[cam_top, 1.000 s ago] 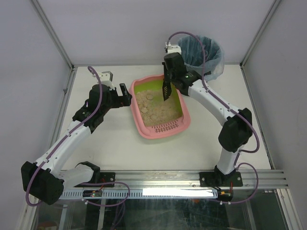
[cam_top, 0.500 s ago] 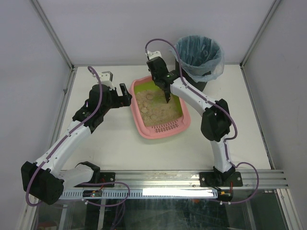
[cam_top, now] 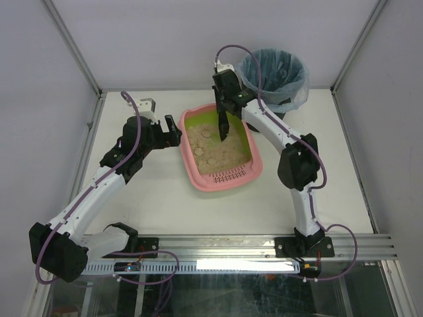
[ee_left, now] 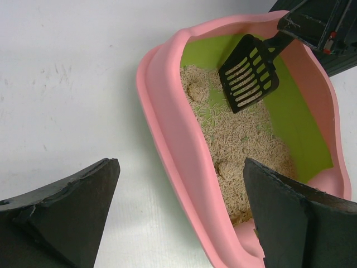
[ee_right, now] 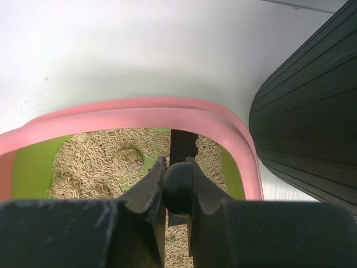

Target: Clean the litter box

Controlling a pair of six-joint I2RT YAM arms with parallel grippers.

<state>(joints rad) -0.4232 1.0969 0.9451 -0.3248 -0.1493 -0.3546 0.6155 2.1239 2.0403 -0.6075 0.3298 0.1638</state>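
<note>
While my left fingers (cam_top: 173, 137) (ee_left: 181, 164) hang spread wide and empty, the pink rim of the litter box (cam_top: 196, 179) (ee_left: 162, 111) (ee_right: 139, 114) runs across the gap between them, just ahead of the tips. I cannot tell whether either tip touches it. To the outer side of those fingers the white bench (cam_top: 139, 198) (ee_left: 72, 72) lies bare, so there is open room there. On the inner side the box wall closes it off.

My right fingers (cam_top: 221, 113) (ee_right: 175, 164) are clamped on the handle of a black slotted scoop (cam_top: 223, 129) (ee_left: 249, 72) (ee_right: 181, 146). They sit above the far end of the box, with its curved far rim just beyond and below them. The scoop hangs tilted down from them over the beige litter (cam_top: 215, 155) (ee_left: 240, 139) (ee_right: 95, 162), against the green lining. I cannot tell whether its blade touches the litter.

Close on the outer side of the right fingers stands a black ribbed bin (cam_top: 291, 102) (ee_right: 312, 111) with a blue bag. Only a narrow strip of bench separates its wall from the box rim, so room is tight there. The box's grille end lies well away from both sets of fingers, toward my bases.
</note>
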